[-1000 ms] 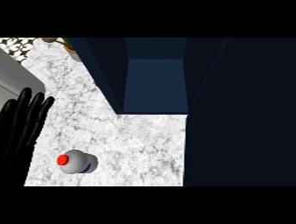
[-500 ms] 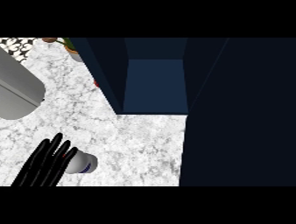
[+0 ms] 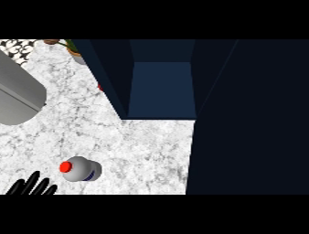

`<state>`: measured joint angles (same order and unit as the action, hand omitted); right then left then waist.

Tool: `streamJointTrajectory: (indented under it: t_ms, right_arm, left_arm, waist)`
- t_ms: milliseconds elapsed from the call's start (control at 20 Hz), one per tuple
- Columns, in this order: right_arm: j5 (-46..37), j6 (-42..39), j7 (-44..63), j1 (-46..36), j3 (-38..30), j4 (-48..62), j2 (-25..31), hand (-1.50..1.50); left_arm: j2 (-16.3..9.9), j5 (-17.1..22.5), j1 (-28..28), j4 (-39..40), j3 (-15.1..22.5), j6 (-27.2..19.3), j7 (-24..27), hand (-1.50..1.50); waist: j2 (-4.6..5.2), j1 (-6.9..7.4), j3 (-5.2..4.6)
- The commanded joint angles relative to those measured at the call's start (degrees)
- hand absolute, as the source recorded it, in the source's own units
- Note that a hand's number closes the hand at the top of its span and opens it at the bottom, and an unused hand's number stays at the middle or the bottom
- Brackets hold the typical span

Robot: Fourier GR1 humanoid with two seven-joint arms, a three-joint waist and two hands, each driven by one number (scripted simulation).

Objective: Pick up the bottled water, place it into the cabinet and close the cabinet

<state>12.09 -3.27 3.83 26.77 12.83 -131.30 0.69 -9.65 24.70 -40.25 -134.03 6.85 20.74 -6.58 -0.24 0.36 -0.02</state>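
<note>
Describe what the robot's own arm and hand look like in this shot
No forearm shows. At the lower left edge only the slim, glossy black fingertips of a hand show. No cables or markings are visible.

Even, bright light falls on the counter (image 3: 137, 146) at left, while the cabinet (image 3: 252, 114) at right lies in deep shade.

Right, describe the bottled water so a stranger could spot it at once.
Start at the dark blue cabinet standing open on the marble counter. Go down-left toward the view's lower edge: the bottled water stands just right of the black robot hand. It alone has a bright red cap.
</note>
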Motion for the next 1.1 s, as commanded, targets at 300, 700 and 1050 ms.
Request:
streamJointTrajectory:
  t_ms: [300, 700, 1050]
  right_arm:
    - [-0.1, -2.3, -4.9, 5.5, 1.3, -1.1, 1.7, -1.5]
    - [0.4, -2.7, -6.5, 3.2, 0.3, 2.6, 1.5, -1.5]
    - [-2.4, -0.8, -7.1, 3.5, 3.3, 2.2, 0.0, -1.5]
  left_arm:
    - [-2.8, 8.6, 0.3, 2.0, -10.7, 5.3, 1.3, -1.5]
    - [-1.0, 6.8, 2.8, 12.3, -15.4, 10.4, 8.3, -1.5]
    - [2.1, 0.6, 6.3, 15.9, -15.9, 10.0, 9.6, -1.5]
  waist:
    - [0.12, -0.54, 0.03]
    - [0.22, -0.28, 0.01]
    - [0.19, -0.22, 0.01]
